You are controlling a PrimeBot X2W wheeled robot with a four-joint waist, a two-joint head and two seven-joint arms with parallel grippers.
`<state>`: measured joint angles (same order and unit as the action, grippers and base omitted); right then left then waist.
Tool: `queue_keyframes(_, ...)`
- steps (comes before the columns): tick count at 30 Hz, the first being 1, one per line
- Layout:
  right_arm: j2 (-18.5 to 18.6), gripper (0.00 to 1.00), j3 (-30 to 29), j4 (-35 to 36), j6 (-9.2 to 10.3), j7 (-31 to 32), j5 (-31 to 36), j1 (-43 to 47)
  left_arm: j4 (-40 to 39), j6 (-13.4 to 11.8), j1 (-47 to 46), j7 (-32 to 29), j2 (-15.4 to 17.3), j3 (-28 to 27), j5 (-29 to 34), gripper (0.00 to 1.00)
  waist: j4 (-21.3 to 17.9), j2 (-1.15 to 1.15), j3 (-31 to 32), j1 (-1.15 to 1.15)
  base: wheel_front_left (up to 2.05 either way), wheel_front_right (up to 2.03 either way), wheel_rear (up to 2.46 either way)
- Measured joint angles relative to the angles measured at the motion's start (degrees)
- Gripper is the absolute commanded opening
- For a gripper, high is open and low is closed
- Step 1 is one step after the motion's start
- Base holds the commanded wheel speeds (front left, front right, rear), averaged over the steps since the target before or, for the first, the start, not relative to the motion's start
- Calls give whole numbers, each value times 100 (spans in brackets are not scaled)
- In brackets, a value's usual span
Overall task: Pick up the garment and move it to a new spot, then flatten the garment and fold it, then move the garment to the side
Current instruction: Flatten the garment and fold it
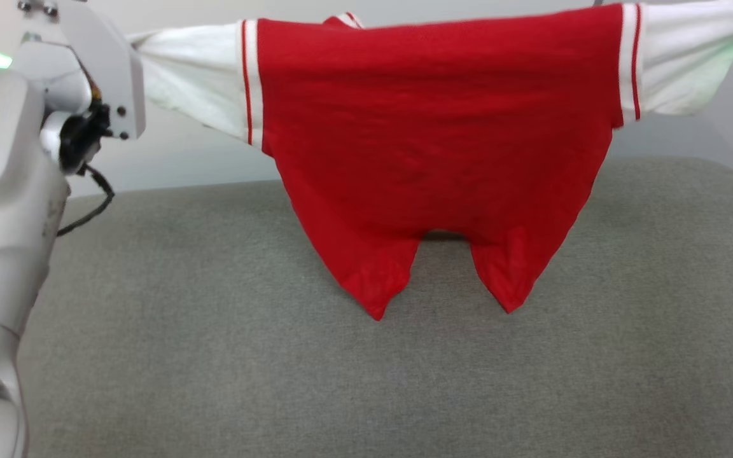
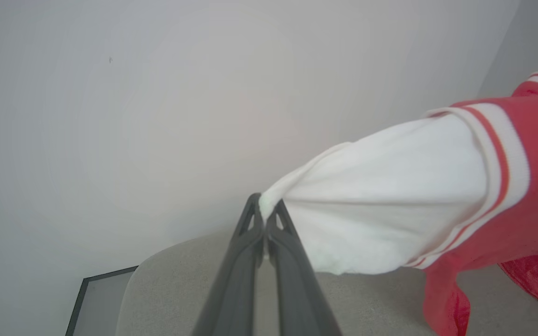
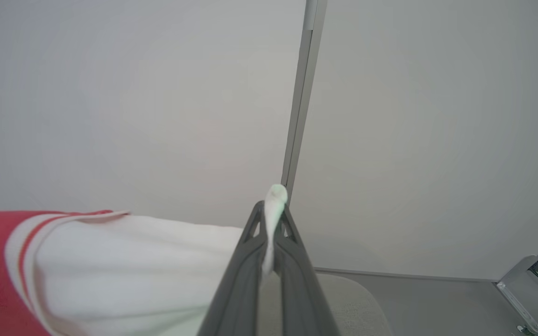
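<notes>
Your left gripper (image 2: 265, 211) and right gripper (image 3: 272, 212) both clamp the garment (image 1: 436, 127), held up and spread. Placing, flattening, folding remain.

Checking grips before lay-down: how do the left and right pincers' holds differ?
The left pincer nips the sleeve at its tips; the right pincer has cloth running deeper between its fingers. A tuft pokes past the right pincer, hardly any past the left pincer. Both are shut on the garment.

Grey fabric surface (image 1: 366, 381), white wall bg (image 2: 157, 93)
</notes>
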<state>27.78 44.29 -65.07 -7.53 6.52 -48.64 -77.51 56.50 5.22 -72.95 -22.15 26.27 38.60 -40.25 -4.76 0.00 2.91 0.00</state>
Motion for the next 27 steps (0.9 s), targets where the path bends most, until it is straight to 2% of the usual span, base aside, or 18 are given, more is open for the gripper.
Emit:
queue_keyframes(8, -218, 0, 49, -86, 0, -53, -45, -259, 183, -171, -398, 80, -114, -7, 41, 0, -114, 0, 30, 0, 0, 0, 0)
queue_keyframes(27, -1050, 0, 157, -431, 0, -465, -20, -1015, 847, -301, -1695, 584, -539, 115, 253, 0, -192, 0, -162, 0, 0, 0, 0)
